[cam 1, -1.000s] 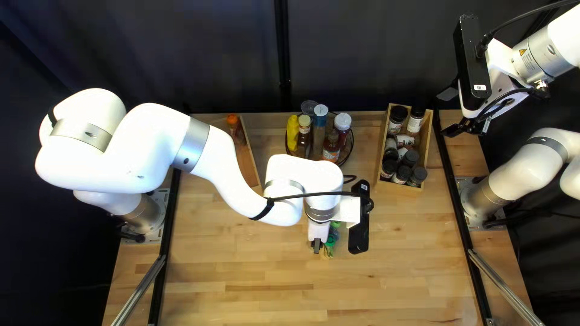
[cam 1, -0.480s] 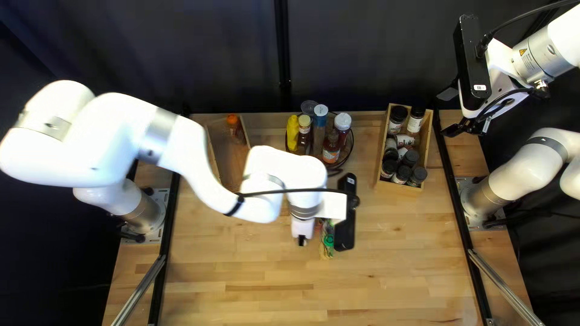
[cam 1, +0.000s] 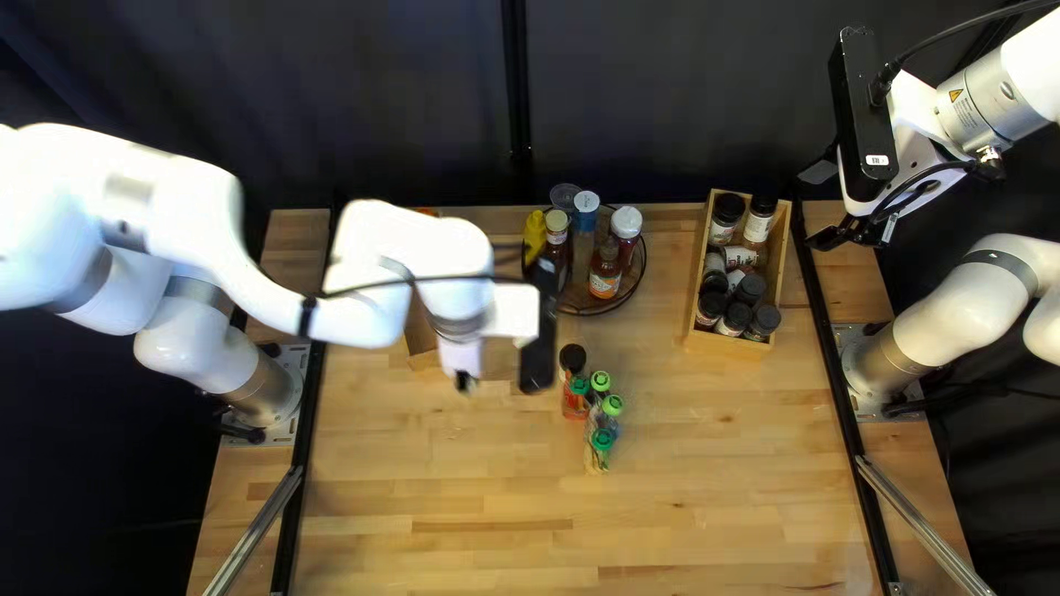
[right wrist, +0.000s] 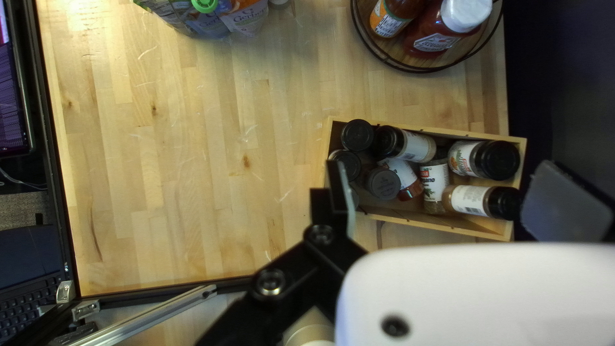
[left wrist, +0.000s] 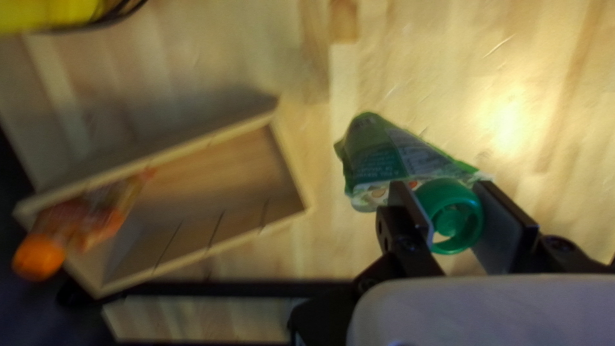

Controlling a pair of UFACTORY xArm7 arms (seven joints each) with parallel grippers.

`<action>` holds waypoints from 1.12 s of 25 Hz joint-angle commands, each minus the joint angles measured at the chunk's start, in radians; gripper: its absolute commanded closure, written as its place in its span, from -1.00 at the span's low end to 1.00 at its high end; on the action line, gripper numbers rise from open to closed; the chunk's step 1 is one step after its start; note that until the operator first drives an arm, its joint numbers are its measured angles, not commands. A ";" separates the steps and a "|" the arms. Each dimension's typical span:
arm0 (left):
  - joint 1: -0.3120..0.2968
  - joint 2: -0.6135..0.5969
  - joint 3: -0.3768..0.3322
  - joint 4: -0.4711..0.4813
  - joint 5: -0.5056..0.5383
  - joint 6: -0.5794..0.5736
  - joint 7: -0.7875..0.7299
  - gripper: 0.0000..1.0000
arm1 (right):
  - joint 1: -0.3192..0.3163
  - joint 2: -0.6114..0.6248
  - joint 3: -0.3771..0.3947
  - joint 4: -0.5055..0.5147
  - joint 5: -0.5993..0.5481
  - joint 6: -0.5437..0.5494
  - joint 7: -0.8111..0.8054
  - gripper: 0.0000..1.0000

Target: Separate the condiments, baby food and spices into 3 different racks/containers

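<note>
Left wrist view: left gripper [left wrist: 446, 198] clamps green plastic cap [left wrist: 451, 214] of green printed pouch [left wrist: 378, 154]; cap-only support may cause swing against rectangular wooden box [left wrist: 218, 234]. Right gripper [right wrist: 442, 186]: open.

Bottles [cam 1: 605, 276] stand in the rack [cam 1: 582, 300] between left box [cam 1: 424, 351] and right box [cam 1: 729, 346], jars [cam 1: 751, 288] in the latter, pouches [cam 1: 600, 454] before the rack

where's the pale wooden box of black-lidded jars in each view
top left view: the pale wooden box of black-lidded jars is toward the table's far edge, at the right
left wrist view: not in it
right wrist view: ahead of my right end effector, partly hidden by it
shared landmark: the round wooden tray with black wire rim, at least partly in all three
</note>
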 commanded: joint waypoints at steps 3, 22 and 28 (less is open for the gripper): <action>0.071 -0.065 0.070 -0.064 0.063 -0.002 0.035 1.00 | 0.000 0.000 0.000 0.000 0.000 0.000 0.000 -1.00; 0.224 -0.068 0.234 -0.187 0.221 -0.117 0.146 0.90 | 0.000 0.000 0.000 0.000 0.000 0.000 0.000 -1.00; 0.263 -0.061 0.270 -0.199 0.271 -0.154 0.165 0.93 | 0.000 0.000 0.000 0.000 0.000 0.000 0.000 -1.00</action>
